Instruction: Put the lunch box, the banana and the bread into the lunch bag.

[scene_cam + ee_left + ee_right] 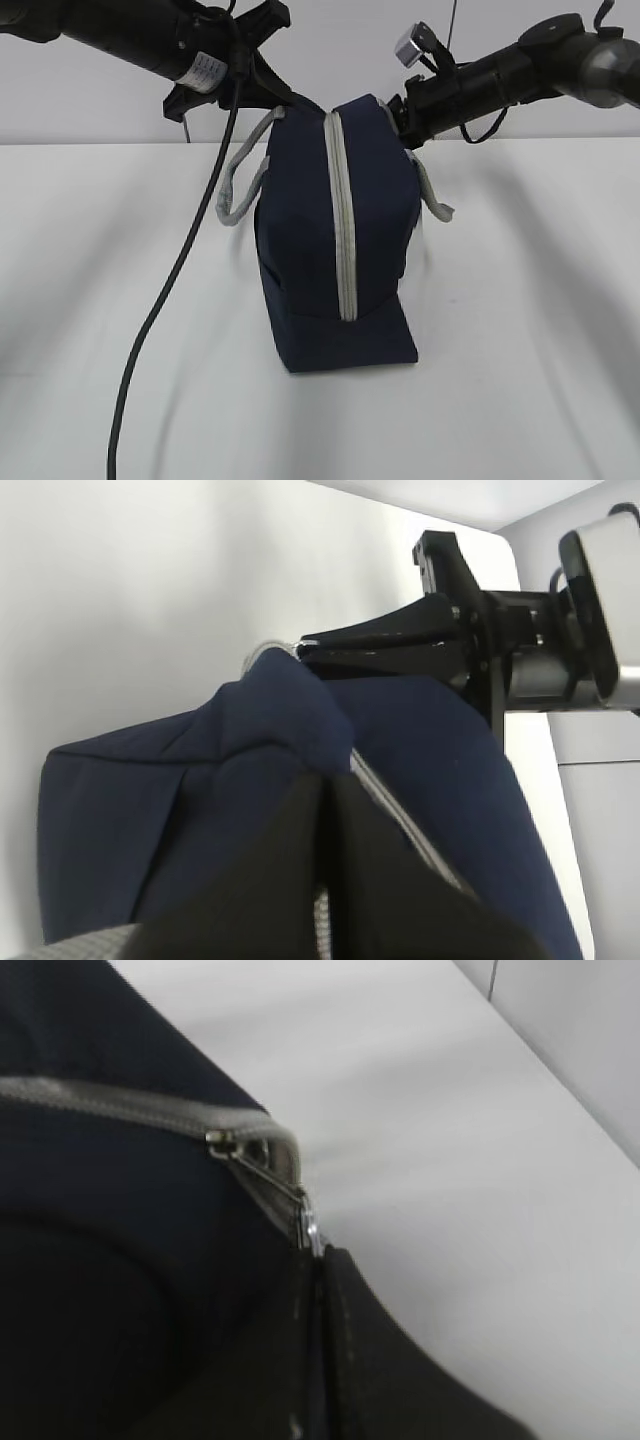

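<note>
The lunch bag (335, 240) stands zipped on the white desk (520, 300), its 2 grey handles (240, 180) drooping. The right wrist view shows the right gripper (312, 1252) with jaws clenched on the metal zipper pull (305, 1222). The left wrist view shows the left gripper (325, 778) pinching navy fabric at the bag's far end.

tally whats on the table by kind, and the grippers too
lunch bag, navy, zipped shut: 1
grey handles on the bag: 2
grey zipper: 1
grippers: 2, the left gripper pinching the bag's fabric, the right gripper pinching the zipper pull
lunch box, banana, bread in view: 0
total: 6
</note>
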Tool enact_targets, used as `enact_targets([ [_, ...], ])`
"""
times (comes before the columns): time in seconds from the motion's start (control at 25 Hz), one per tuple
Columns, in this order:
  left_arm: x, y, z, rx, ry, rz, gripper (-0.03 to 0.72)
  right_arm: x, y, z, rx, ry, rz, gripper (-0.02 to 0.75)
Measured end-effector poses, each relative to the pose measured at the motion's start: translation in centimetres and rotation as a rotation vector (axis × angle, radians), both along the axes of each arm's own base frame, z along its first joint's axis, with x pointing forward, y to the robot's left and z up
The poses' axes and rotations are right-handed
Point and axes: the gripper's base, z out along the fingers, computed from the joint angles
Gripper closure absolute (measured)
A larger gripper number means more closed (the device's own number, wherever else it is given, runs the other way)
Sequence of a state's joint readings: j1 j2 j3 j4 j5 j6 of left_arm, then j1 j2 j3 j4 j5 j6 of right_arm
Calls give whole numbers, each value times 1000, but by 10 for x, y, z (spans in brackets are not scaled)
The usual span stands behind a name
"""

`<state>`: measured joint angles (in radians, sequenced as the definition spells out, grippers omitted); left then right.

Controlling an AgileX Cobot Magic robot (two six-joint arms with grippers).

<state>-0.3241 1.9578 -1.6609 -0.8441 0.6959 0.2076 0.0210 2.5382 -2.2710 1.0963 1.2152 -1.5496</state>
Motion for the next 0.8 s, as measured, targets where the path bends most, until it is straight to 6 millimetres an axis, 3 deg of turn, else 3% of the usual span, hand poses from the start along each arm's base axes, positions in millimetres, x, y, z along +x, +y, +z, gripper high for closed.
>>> enact_targets([
  [0.8, -1, -4, 2, -20, -33, -50, 690, -3, -3, -9, -122, 85, -15, 738],
])
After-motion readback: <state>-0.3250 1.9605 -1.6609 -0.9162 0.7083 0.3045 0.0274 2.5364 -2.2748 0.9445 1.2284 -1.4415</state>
